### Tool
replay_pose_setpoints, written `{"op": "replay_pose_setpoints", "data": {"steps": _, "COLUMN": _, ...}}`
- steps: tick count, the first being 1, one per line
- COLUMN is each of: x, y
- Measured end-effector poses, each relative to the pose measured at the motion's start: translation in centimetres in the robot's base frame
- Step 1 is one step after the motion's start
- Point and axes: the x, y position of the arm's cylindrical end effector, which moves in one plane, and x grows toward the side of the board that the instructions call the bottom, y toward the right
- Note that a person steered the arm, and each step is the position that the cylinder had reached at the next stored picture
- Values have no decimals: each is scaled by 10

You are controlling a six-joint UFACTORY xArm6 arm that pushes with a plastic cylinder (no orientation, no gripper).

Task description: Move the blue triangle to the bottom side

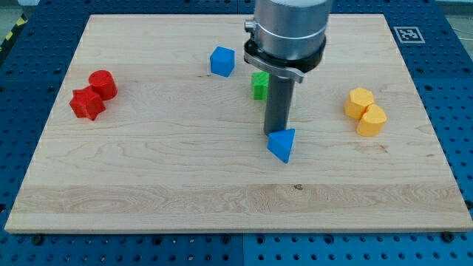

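My tip touches the blue triangle on its far side, near the worktop middle, well off the bottom edge. This rod carries no gripper, so nothing spreads or pinches. A green block sits behind the rod.

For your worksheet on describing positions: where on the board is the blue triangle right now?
The blue triangle sits just right of the board's centre, directly below my tip, which touches its upper edge; the green block lies above.
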Motion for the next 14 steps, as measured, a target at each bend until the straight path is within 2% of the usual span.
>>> {"op": "replay_pose_setpoints", "data": {"steps": 3, "x": 59, "y": 22}}
{"op": "replay_pose_setpoints", "data": {"steps": 5, "x": 65, "y": 60}}
{"op": "replay_pose_setpoints", "data": {"steps": 7, "x": 79, "y": 62}}
{"op": "replay_pose_setpoints", "data": {"steps": 8, "x": 55, "y": 54}}
{"op": "replay_pose_setpoints", "data": {"steps": 9, "x": 49, "y": 30}}
{"op": "replay_pose_setpoints", "data": {"steps": 11, "x": 53, "y": 29}}
{"op": "replay_pose_setpoints", "data": {"steps": 14, "x": -12, "y": 10}}
